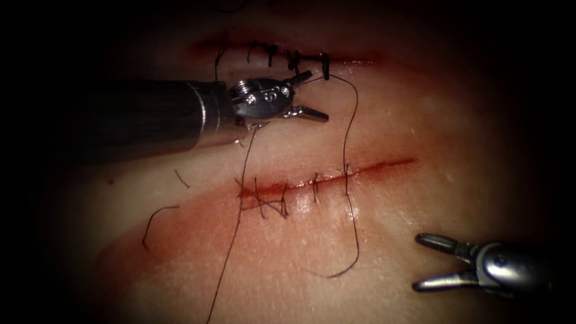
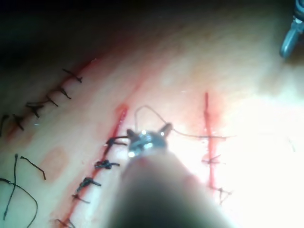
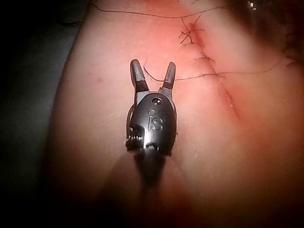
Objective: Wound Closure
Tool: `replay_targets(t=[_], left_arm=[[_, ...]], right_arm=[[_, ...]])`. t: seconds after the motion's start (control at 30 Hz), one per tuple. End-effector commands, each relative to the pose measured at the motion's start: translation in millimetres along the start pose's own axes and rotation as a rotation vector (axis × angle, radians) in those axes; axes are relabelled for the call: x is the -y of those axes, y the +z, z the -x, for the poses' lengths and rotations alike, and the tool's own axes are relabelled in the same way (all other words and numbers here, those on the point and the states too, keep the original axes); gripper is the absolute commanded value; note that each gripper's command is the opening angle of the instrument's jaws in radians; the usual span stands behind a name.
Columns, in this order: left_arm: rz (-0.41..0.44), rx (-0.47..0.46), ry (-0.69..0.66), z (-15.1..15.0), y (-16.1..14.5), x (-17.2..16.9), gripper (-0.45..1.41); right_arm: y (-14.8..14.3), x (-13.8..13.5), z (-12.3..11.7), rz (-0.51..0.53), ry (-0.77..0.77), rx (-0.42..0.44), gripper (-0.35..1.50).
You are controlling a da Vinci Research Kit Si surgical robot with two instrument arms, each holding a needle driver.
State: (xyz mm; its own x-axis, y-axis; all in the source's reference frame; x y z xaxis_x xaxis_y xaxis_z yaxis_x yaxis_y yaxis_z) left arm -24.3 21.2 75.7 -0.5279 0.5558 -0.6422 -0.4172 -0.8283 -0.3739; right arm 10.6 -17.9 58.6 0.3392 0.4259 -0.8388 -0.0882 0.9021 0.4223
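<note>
The left tool (image 1: 309, 95) has its jaws apart and holds nothing. The right tool (image 1: 429, 263) is wide open and holds nothing too. The thread (image 1: 350, 180) lies loose across the cut (image 1: 327, 178), looping toward 5 o'clock near the right tool. I think a jaw could snag that loose loop. I cannot find the needle

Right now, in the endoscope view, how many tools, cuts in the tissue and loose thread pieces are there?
Tools: 2, left tool and right tool, both open, holding nothing.
Cuts: 2, upper cut and lower cut.
Loose thread pieces: 2, short piece and curved piece.
Total: 6.
</note>
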Motion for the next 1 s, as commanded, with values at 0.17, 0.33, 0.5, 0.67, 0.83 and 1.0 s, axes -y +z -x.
replay_targets(t=[0.17,0.33,0.5,0.67,0.83,1.0], left_arm=[[-0.010,0.057,-0.005,0.1,0.2,-1.3,1.08],[-0.012,0.110,0.007,0.9,-1.2,-1.5,0.93],[-0.022,0.129,0.016,2.2,-2.9,-1.2,0.74],[-0.029,0.143,0.013,2.8,-3.0,-0.6,0.58],[-0.029,0.154,0.016,3.1,-2.5,-0.2,0.24],[-0.022,0.172,0.021,3.4,-3.2,-0.9,-0.45]], right_arm=[[1.1,1.0,1.5,0.002,-0.005,-0.002,1.46],[1.6,1.6,2.0,-0.003,-0.012,0.022,1.45],[2.0,1.8,1.9,-0.002,-0.013,0.028,1.45],[2.6,1.8,1.6,0.001,-0.010,0.034,1.45],[2.4,2.1,1.6,0.000,-0.012,0.034,1.43],[1.9,2.1,1.2,-0.009,-0.010,0.048,1.31]])
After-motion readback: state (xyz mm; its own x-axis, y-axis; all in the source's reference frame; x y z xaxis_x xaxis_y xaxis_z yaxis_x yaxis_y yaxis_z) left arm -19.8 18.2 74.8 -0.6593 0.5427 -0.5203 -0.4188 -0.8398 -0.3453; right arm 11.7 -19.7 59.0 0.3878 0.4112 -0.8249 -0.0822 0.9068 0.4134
